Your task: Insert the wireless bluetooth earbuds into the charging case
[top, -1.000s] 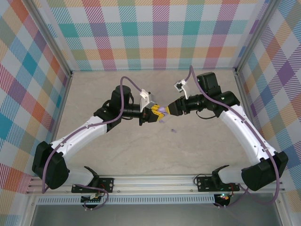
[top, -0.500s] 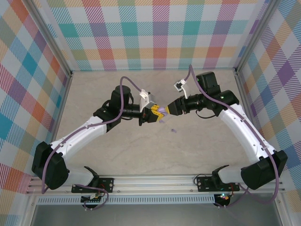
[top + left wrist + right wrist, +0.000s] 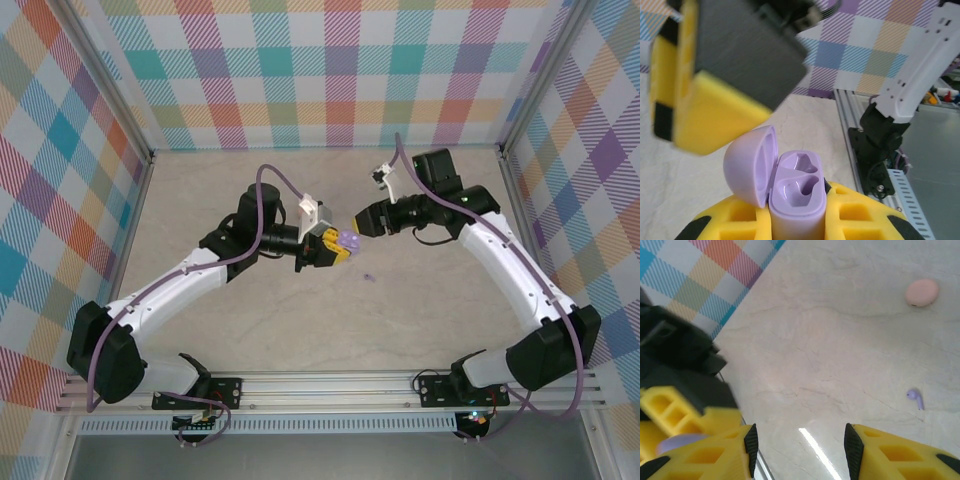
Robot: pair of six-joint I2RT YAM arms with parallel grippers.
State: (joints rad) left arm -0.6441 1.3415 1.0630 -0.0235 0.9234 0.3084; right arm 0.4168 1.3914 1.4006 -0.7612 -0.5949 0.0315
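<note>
Left gripper [image 3: 795,222] clamps lilac case [image 3: 797,200]: lid [image 3: 751,162] open, sockets [image 3: 800,189] empty. Right gripper [image 3: 797,440] open beside case; lilac earbud [image 3: 914,398] lies near case.

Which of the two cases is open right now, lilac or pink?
The lilac case in the left gripper: its lid is flipped back, wells empty. The pink case lies shut on the table.

No legible txt, labels, nos.
</note>
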